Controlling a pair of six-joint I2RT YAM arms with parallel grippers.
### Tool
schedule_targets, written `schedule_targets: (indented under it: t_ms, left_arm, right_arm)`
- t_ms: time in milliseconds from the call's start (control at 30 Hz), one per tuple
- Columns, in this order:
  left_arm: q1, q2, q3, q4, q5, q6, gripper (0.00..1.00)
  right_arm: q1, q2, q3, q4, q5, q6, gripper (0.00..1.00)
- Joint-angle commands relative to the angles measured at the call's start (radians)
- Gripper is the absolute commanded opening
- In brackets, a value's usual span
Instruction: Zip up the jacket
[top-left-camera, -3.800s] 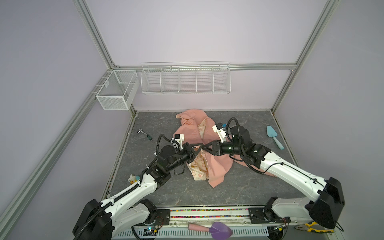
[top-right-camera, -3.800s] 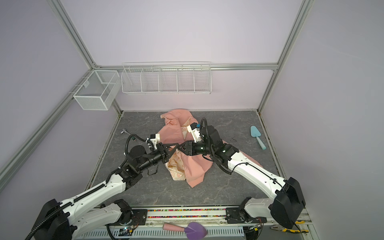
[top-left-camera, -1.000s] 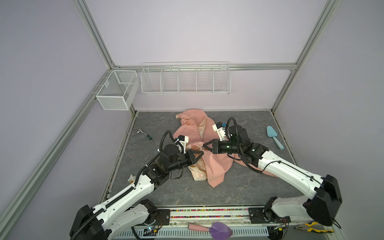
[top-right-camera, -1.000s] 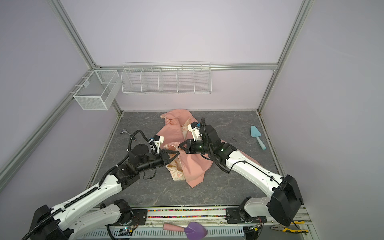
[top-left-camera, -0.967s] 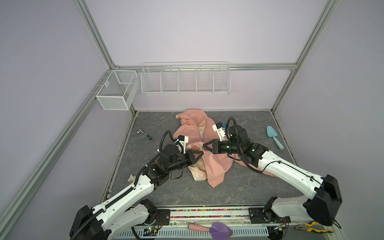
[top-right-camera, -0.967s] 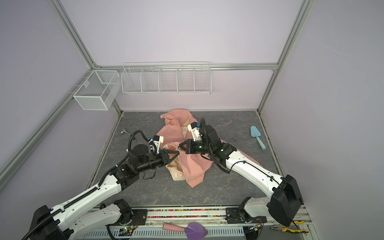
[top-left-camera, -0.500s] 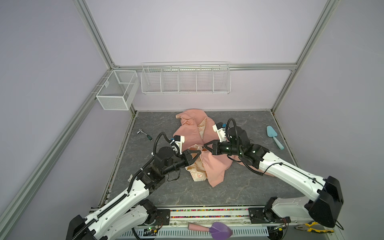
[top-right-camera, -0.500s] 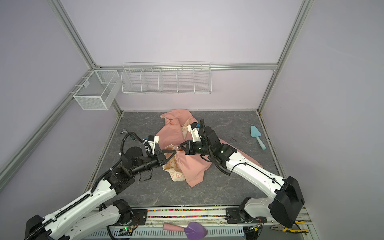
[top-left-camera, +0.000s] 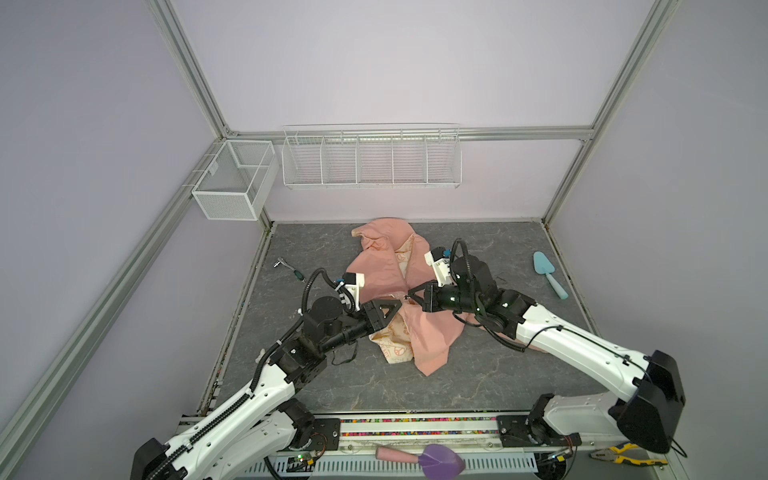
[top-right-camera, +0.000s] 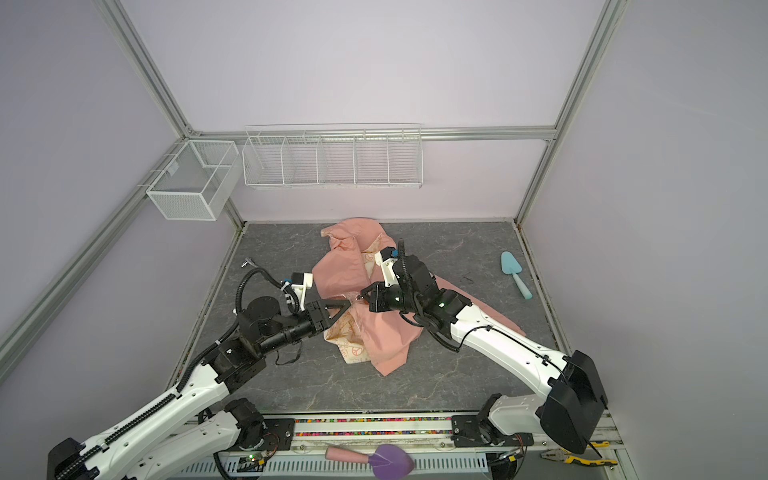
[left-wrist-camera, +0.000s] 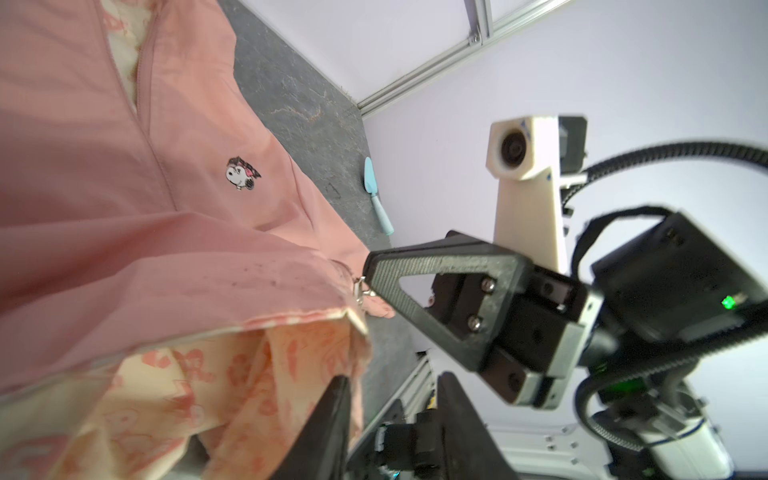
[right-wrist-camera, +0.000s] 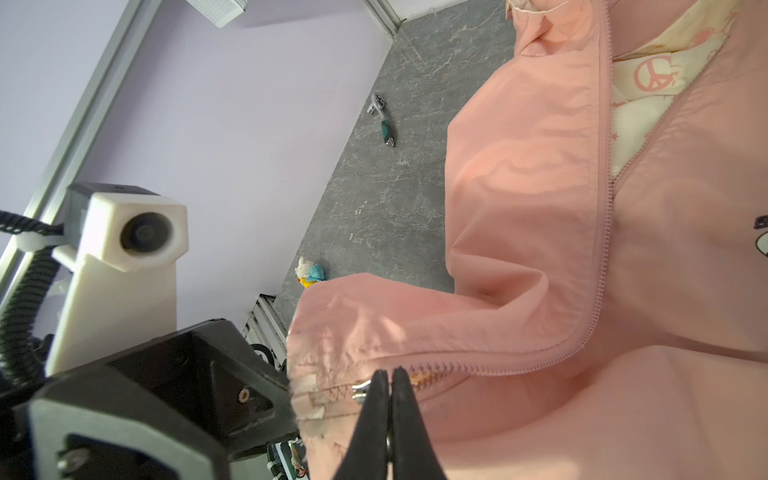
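The salmon-pink jacket lies crumpled mid-table, with its cream lining turned out at the front. My right gripper is shut on the silver zipper pull at the low end of the zip, lifting that hem. My left gripper faces it tip to tip and is open, with nothing between its fingers; the lining hangs beside one finger. The zip teeth above the pull are not joined, and the collar gapes. The chest badge shows.
A teal scoop lies at the right. A small ratchet tool lies at the left and a little toy by the left wall. Wire baskets hang on the walls. A purple scoop and pliers rest on the front rail.
My left jaws, shut a moment ago, now stand apart and have let go of the jacket's hem; that arm's elbow has drifted left. The right gripper keeps its grip on the zipper pull.
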Motion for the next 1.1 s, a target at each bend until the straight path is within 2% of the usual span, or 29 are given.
schedule_targets:
  t_ms: [0,133,433,700,800,1067]
  left_arm:
    - [0.006,0.004,0.0,0.032,-0.003,-0.027,0.52]
    - [0.007,0.024,0.005,0.014,0.003,-0.027,0.57]
    - [0.007,0.065,-0.012,0.052,0.007,-0.041,0.54]
    - [0.007,0.067,-0.005,0.05,-0.008,-0.041,0.13]
    - [0.007,0.064,-0.006,0.039,-0.014,-0.04,0.02]
    - [0.008,0.058,-0.009,0.023,-0.019,-0.033,0.0]
  right_arm:
    - [0.02,0.01,0.02,-0.005,0.033,-0.019,0.06]
    - [0.027,0.018,0.018,0.009,0.029,-0.009,0.06]
    - [0.035,0.013,0.021,0.008,0.029,-0.003,0.06]
    - [0.035,0.01,0.024,-0.009,0.036,-0.011,0.06]
    - [0.032,0.008,0.024,-0.015,0.04,-0.017,0.06]
    - [0.017,-0.007,0.02,-0.048,0.07,-0.036,0.06]
